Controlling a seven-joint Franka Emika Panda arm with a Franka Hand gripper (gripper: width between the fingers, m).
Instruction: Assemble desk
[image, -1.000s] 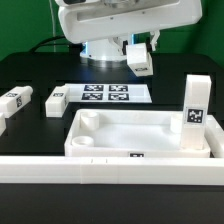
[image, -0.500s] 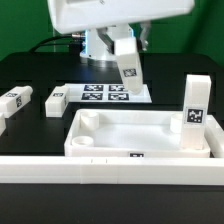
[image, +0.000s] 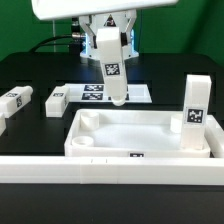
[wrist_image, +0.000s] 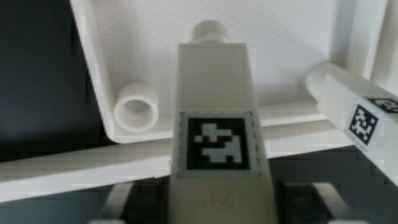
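The desk top (image: 150, 142) is a white tray with a raised rim and round corner sockets, lying in the middle of the table. One white tagged leg (image: 195, 106) stands upright at its corner on the exterior view's right. My gripper (image: 109, 42) is shut on another white leg (image: 113, 72) and holds it nearly vertical, its lower tip just above the tray's back rim. In the wrist view the held leg (wrist_image: 217, 110) points down toward the tray, near a corner socket (wrist_image: 139, 107), and the standing leg (wrist_image: 359, 102) is beside it.
Two more tagged legs (image: 16, 100) (image: 56, 98) lie on the black table at the exterior view's left. The marker board (image: 92, 93) lies behind the tray. A long white border bar (image: 110, 168) runs along the front.
My gripper has carried the leg toward the exterior view's left and a little higher, and the leg has turned from tilted to nearly vertical over the tray's back rim.
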